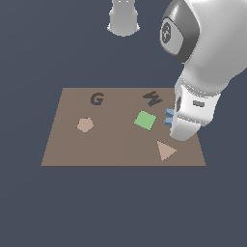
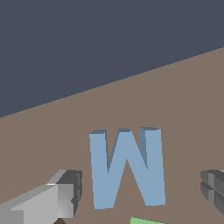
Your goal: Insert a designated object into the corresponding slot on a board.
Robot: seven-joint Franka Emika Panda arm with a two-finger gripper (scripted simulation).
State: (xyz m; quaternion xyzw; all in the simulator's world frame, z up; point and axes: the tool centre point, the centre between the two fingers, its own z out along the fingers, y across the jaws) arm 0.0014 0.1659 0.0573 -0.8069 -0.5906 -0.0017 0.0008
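Grasping comes next: my gripper (image 2: 131, 197) is low over the board (image 1: 116, 144), its fingers (image 2: 65, 192) spread open on either side of the light-blue W block (image 2: 127, 166), neither one touching it yet. The block lies flat on the board, just beside the green square (image 1: 145, 120) on the side away from the G cutout (image 1: 97, 99), and near the dark W slot (image 1: 152, 98), which is empty. I judge this to be the approach ending and the pick about to begin. My next move calls for closing evenly on the block's outer strokes, then lifting it clear and carrying it the short way to the W slot, turned to match the cutout.
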